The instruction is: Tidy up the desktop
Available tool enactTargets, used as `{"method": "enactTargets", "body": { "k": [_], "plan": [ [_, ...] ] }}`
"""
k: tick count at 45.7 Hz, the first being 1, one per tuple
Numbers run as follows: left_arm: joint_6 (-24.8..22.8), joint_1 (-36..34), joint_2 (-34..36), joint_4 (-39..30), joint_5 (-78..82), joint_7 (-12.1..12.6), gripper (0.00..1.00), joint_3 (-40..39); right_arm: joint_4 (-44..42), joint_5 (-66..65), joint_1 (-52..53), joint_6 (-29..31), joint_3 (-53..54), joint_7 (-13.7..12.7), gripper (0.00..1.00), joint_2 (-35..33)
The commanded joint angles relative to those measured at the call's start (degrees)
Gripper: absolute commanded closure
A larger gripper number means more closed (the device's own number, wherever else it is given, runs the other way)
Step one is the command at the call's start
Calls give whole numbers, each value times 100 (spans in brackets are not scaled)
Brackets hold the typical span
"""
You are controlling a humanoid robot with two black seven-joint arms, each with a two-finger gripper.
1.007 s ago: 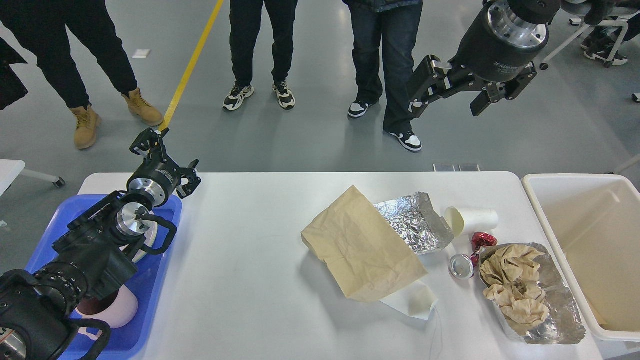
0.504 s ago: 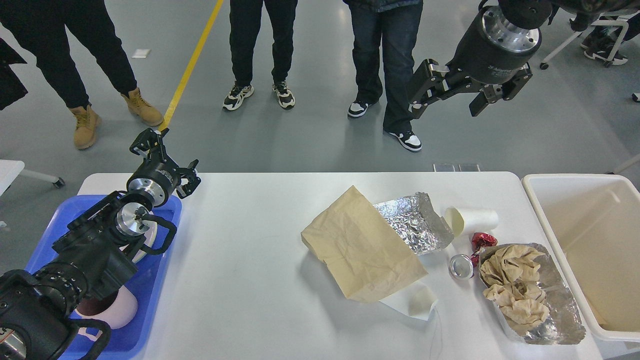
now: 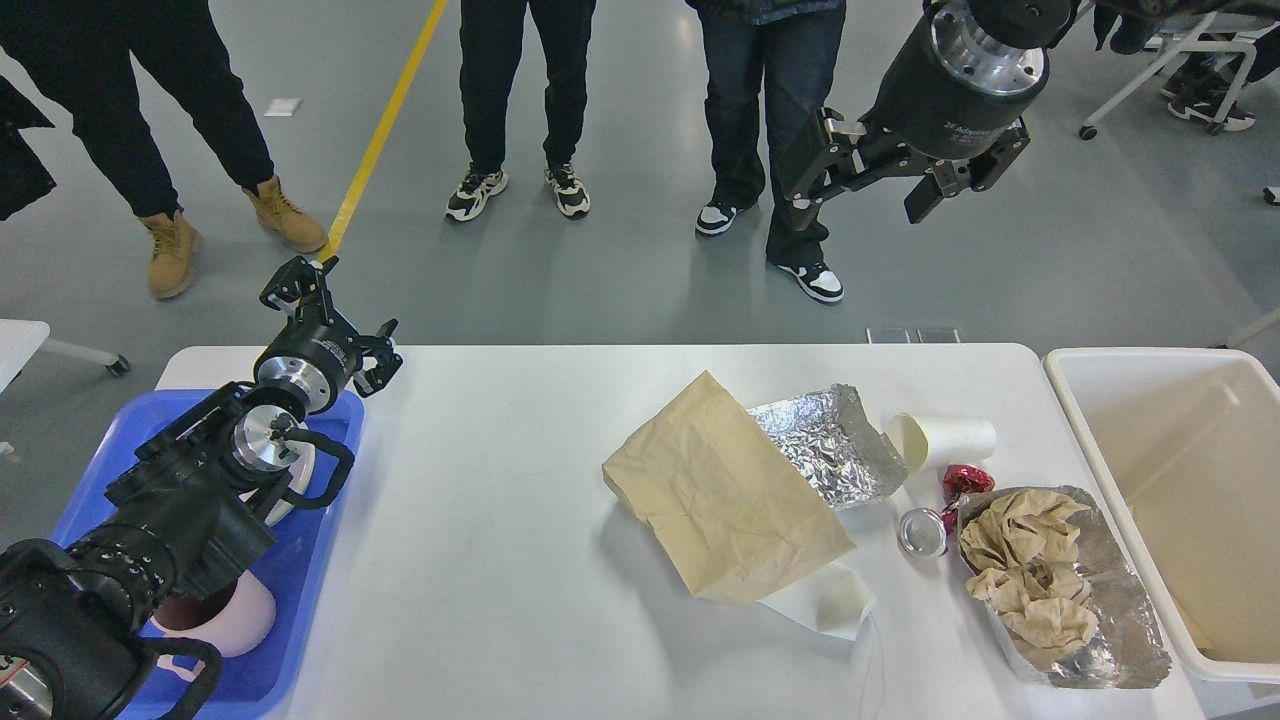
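Note:
The white desktop (image 3: 500,520) holds litter on its right half: a brown paper bag (image 3: 720,490), crumpled foil (image 3: 830,445), a white paper cup (image 3: 945,440) on its side, a red wrapper (image 3: 965,482), a small can (image 3: 922,532), a foil sheet with crumpled brown paper (image 3: 1040,580), and a white paper piece (image 3: 835,600). My left gripper (image 3: 335,315) is open and empty above the desktop's far left corner. My right gripper (image 3: 860,200) is open and empty, held high above the far edge, well over the litter.
A blue tray (image 3: 310,560) at the left holds a white plate and a pink cup (image 3: 225,615), partly hidden by my left arm. A cream-white bin (image 3: 1180,490) stands at the right edge. Several people stand beyond the far edge.
My right gripper has moved slightly to the left, still open. The left arm and the litter have not moved.

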Motion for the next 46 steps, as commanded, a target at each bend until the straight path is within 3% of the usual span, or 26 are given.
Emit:
{"method": "enactTargets", "body": {
  "k": [1,15,24,39,46],
  "plan": [
    [0,0,3,0,4,0,3,0,63,-3,20,-1,196,-9,0,-217],
    [0,0,3,0,4,0,3,0,28,-12,-761,-1,785,-62,0,-350],
    [0,0,3,0,-5,0,3,0,-323,-12,-1719,-1456,794,-71,0,151],
    [0,0,3,0,-5,0,3,0,-1009,-74,-3547,-2872,1119,-88,0,213],
    [0,0,-6,0,-5,0,3,0,-1053,-74,-3838,-3180,1146,-88,0,283]
  ]
}}
